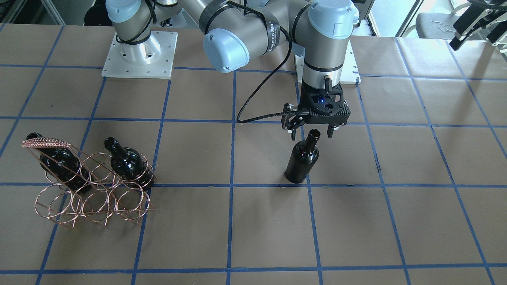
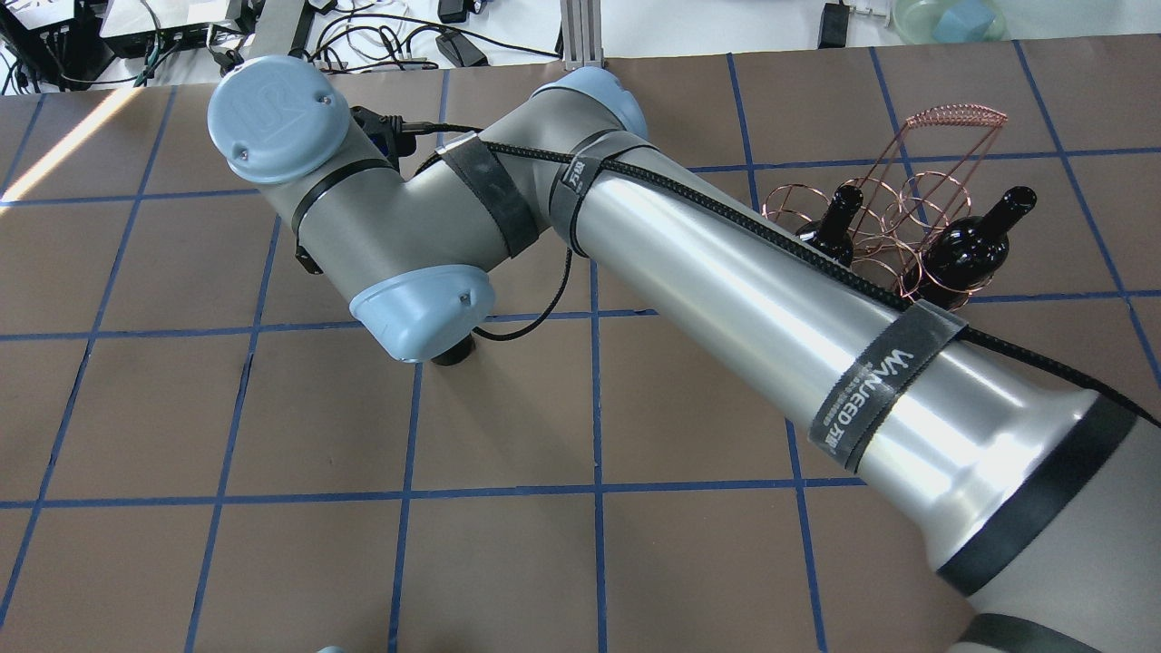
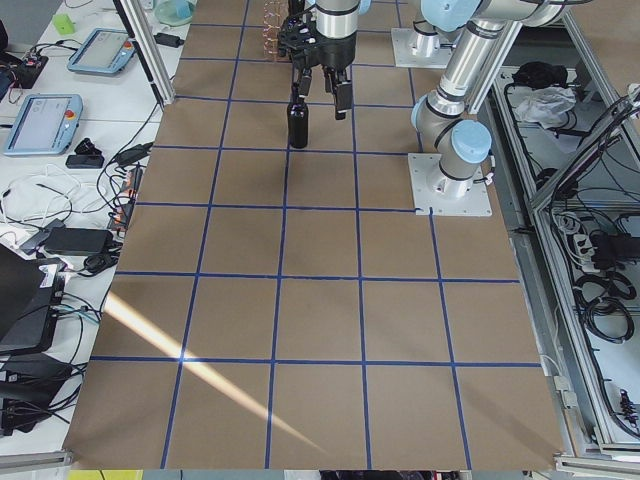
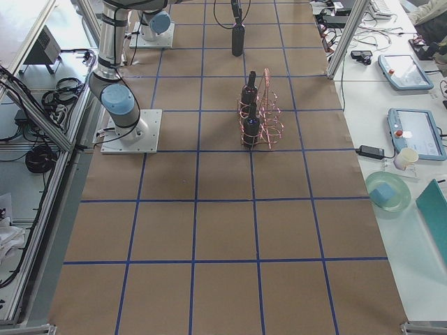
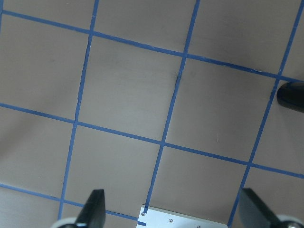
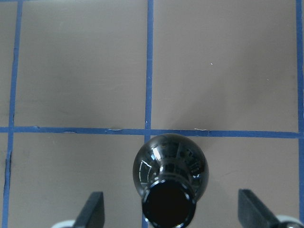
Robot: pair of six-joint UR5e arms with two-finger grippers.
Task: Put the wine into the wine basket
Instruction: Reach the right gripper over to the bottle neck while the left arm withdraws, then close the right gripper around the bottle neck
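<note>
Stands upright on the brown paper tabletop, just by a crossing of blue tape lines and well apart from the wine basket: the wine, glossy black glass without label, narrow neck over rounded shoulders. Directly above its open mouth, the right gripper, black fingers spread wide on either side of the neck and not touching the glass. At the left of the front view, that basket of thin copper-coloured wire rings in two rows under a coil-wrapped handle, with two look-alike bottles slanted in its rings. Across the overhead view, the thick silver right arm and its black cable, hiding the wine there. Elsewhere over bare paper, the left gripper, fingers likewise apart, clasping nothing.
</note>
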